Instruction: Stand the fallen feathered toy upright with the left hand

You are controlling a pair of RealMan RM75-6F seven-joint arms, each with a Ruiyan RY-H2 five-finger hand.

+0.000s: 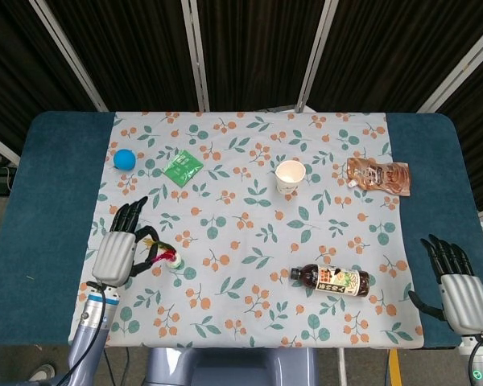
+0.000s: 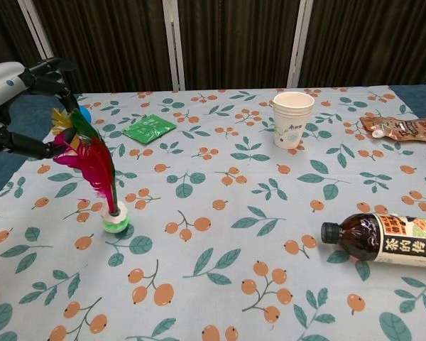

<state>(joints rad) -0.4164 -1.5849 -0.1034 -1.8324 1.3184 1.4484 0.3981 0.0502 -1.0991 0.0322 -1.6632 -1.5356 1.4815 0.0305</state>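
Observation:
The feathered toy (image 2: 98, 165) stands on its green-and-white base (image 2: 115, 219) on the floral cloth, with its red, green and yellow feathers leaning up and to the left. From above, the toy (image 1: 164, 256) sits near the cloth's front left. My left hand (image 2: 18, 89) is at the feather tips, thumb below and fingers above them, and appears to pinch them. In the head view my left hand (image 1: 117, 250) lies just left of the toy. My right hand (image 1: 459, 291) rests open at the table's front right corner, holding nothing.
A blue ball (image 1: 124, 158) and a green packet (image 1: 182, 166) lie behind the toy. A paper cup (image 1: 290, 175) stands mid-table, a brown pouch (image 1: 377, 174) lies at the back right, and a dark drink bottle (image 1: 330, 280) lies on its side at the front right.

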